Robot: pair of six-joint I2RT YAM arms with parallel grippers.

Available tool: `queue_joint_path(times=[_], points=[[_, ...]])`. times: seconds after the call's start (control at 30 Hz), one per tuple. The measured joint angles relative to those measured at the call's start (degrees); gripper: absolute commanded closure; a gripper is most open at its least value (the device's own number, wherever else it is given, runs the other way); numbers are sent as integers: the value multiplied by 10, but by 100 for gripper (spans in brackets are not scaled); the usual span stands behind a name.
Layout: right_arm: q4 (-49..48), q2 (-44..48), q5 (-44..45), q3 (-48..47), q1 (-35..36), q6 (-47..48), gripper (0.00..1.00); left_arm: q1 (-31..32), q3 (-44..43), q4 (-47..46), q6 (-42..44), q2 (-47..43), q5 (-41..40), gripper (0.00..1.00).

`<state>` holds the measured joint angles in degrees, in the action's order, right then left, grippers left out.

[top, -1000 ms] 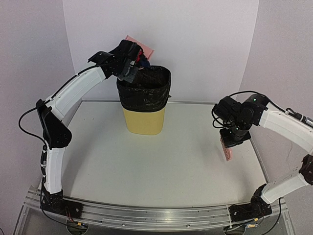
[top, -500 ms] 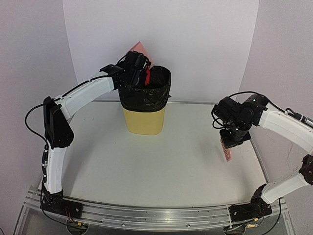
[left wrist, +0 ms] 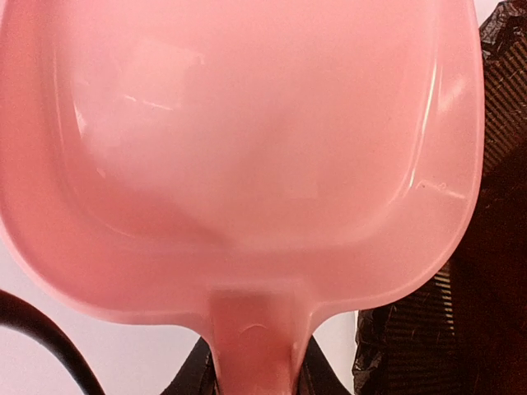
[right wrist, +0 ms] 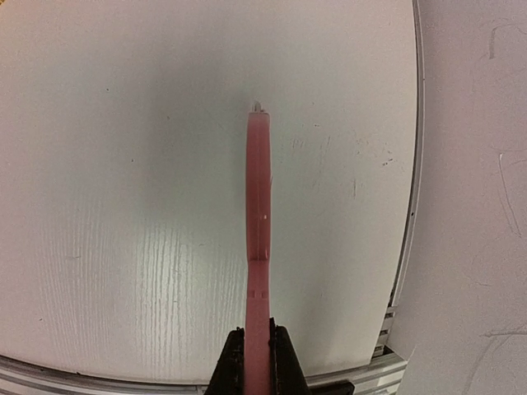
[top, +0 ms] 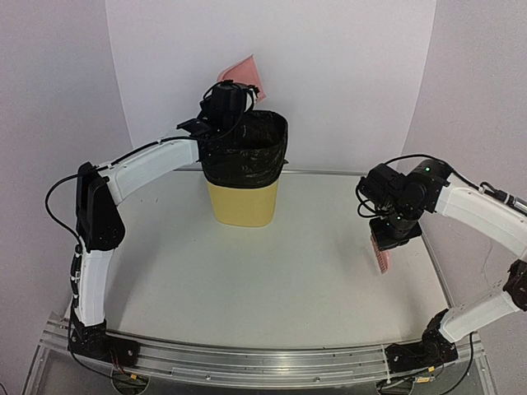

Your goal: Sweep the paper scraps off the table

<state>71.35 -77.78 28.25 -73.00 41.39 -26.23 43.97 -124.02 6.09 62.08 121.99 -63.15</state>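
No paper scraps show in any view; the white table (top: 272, 271) shows none, and the inside of the bin is hidden. My left gripper (top: 224, 103) is raised over the yellow bin (top: 243, 169) and is shut on the handle of the pink dustpan (top: 244, 74), which is tipped up above the bin's black liner. In the left wrist view the dustpan (left wrist: 247, 148) fills the frame and its pan looks empty; my left gripper (left wrist: 257, 370) grips its handle. My right gripper (top: 394, 230) is shut on the pink hand brush (top: 381, 257), held above the table at the right. The brush (right wrist: 258, 214) shows edge-on in my right gripper (right wrist: 258, 354).
The bin with its black liner (left wrist: 486, 271) stands at the back middle of the table. White walls close in the back and both sides. A metal rail (top: 263, 362) runs along the front edge. The table's right edge (right wrist: 412, 206) lies close to the brush.
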Motion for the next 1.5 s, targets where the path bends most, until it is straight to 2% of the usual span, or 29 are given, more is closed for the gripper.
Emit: queue_joint_path(times=[0.17,0.3,0.4,0.47,0.6,0.7,0.87,1.0,1.17,1.37,1.5], points=[[0,0,0,2,0,-2,100,15,15,-71,77,0,-3,100],[0,1,0,2,0,-2,100,26,5,-83,76,-1,-5,100],[0,3,0,2,0,-2,100,33,-41,-4,5,-1,6,100],[0,7,0,2,0,-2,100,38,-83,72,-72,-5,31,100],[0,14,1,2,0,-2,100,62,-106,222,-253,-64,130,100],[-2,18,3,2,0,-1,100,82,-67,294,-368,-145,235,100],[-14,25,14,3,0,1,100,90,104,311,-508,-325,409,100],[-39,56,31,21,0,-1,100,105,200,313,-608,-391,477,100],[-71,122,58,51,0,-2,100,160,263,318,-689,-364,493,100],[-101,190,92,80,0,-4,100,265,362,325,-800,-298,481,100],[-107,224,109,107,0,-9,100,296,378,322,-870,-228,498,100]])
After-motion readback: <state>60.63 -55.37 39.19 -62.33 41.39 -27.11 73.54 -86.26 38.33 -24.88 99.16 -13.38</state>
